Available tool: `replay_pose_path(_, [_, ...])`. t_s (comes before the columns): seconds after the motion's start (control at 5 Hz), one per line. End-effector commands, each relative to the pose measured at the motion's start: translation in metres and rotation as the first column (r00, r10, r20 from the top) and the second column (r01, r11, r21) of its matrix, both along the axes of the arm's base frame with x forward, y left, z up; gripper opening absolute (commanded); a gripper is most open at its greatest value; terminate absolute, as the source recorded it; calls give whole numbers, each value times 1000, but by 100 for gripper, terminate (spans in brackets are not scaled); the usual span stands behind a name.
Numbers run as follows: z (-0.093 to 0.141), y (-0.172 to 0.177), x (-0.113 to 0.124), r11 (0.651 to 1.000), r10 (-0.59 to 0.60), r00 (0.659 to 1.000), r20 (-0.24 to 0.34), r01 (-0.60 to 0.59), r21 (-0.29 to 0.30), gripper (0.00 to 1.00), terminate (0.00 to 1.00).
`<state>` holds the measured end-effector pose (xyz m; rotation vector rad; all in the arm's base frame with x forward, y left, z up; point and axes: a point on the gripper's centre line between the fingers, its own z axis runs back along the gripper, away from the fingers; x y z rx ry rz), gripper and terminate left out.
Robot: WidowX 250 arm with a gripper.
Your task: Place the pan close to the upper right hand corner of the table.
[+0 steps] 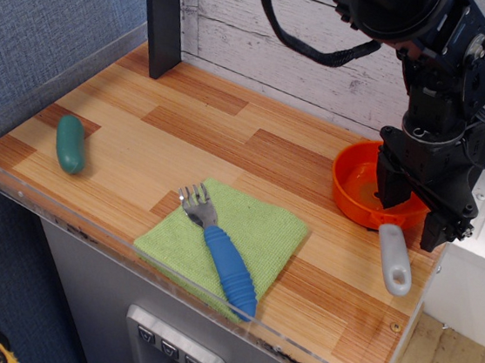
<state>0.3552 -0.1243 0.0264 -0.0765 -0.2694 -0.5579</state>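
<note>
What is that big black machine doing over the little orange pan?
A black robot arm's pincer hangs over the small round orange plastic pan, where its light-grey handle begins. The pan sits by the right edge of the wood-plank table. Whether the pincer grips it is unclear. A blue-handled fork lies on a green cloth, and a teal capsule-shaped piece lies at the left.

Blue-handled fork (217,246) on green cloth (227,241); teal pickle (70,143) far left

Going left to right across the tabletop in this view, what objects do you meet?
Green pickle-shaped toy → blue-handled fork, lying on the green cloth → orange pan with its grey handle, at the table's right end under the tool.
</note>
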Motion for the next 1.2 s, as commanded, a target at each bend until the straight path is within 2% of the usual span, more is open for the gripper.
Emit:
replay_pose_path(0.0, [62, 11, -8, 999, 46, 995, 94, -47, 13, 100, 0])
replay_pose_path(0.2, [83, 26, -22, 983, 150, 984, 95, -159, 94, 100, 0])
replay_pose_path(0.4, [92, 59, -36, 951, 295, 955, 30, -296, 83, 100, 0])
replay_pose_path(0.6, [86, 88, -39, 934, 350, 937, 18, -350, 77, 100, 0])
replay_pose_path(0.8, [82, 116, -49, 913, 396, 918, 19, -396, 101, 100, 0])
replay_pose_path(1.0, [83, 149, -76, 878, 469, 883, 1, -467, 103, 100, 0])
